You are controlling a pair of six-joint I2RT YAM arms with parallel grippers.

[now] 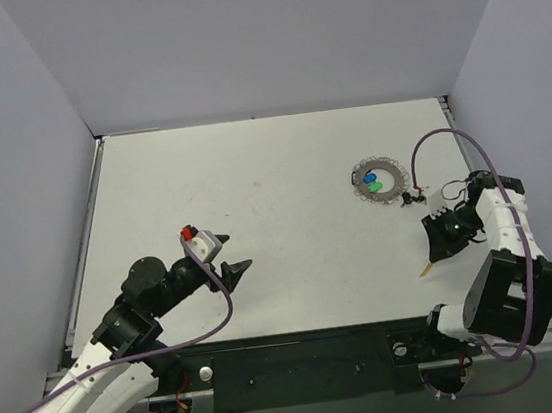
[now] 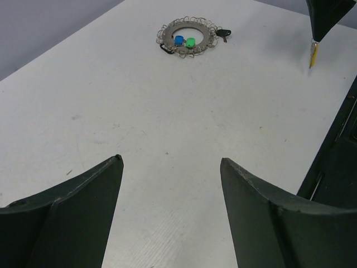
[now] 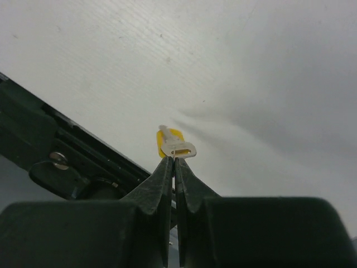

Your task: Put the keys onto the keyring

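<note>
The keyring [image 1: 380, 182] lies flat on the white table at the right, a silvery loop with a scalloped rim. The blue key [image 1: 369, 179] and the green key [image 1: 378, 186] lie inside it; all three also show in the left wrist view: keyring [image 2: 187, 38], blue key [image 2: 178, 40], green key [image 2: 191, 42]. My right gripper [image 1: 431, 260] is shut on the yellow key [image 3: 170, 142], held above the table near its front right edge, below and right of the ring. My left gripper [image 1: 230, 255] is open and empty at the left.
A small dark piece [image 2: 224, 35] lies beside the ring's right rim. The table's black front rail [image 3: 67, 151] runs just below the yellow key. Grey walls close in the table on three sides.
</note>
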